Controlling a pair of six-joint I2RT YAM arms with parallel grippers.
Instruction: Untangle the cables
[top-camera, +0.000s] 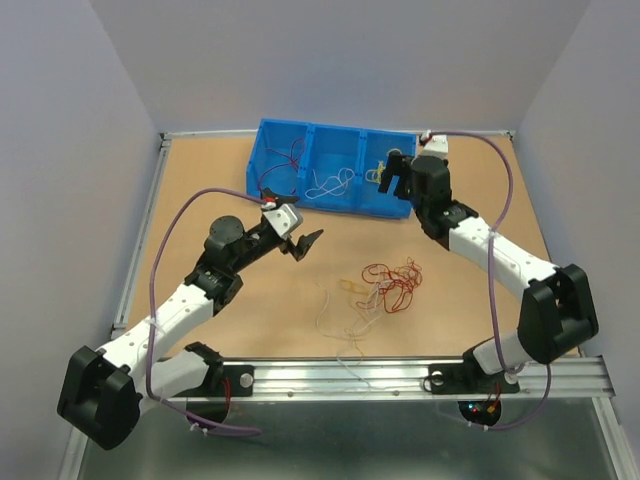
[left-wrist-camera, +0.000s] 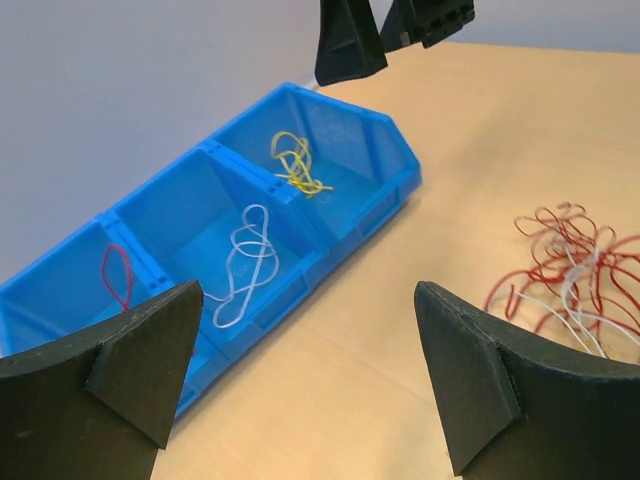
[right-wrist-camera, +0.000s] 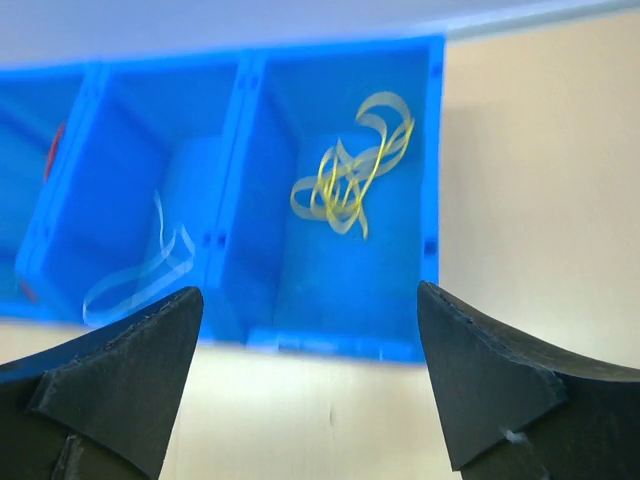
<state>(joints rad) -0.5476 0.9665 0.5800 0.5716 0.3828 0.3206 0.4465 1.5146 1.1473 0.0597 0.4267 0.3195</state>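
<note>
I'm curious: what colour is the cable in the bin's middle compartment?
The cable is white; left wrist view.

bin (top-camera: 262, 150): far side of table (top-camera: 200, 170) | binned cables (top-camera: 330, 183): one in each bin compartment | cable tangle (top-camera: 390, 283): on table before bin | left gripper (top-camera: 303, 243): before bin's left end | right gripper (top-camera: 393, 180): above bin's right compartment

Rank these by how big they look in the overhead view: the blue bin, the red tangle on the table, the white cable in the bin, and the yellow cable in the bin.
1. blue bin
2. red tangle
3. white cable
4. yellow cable, partly hidden in this view, so its place is less sure
</note>
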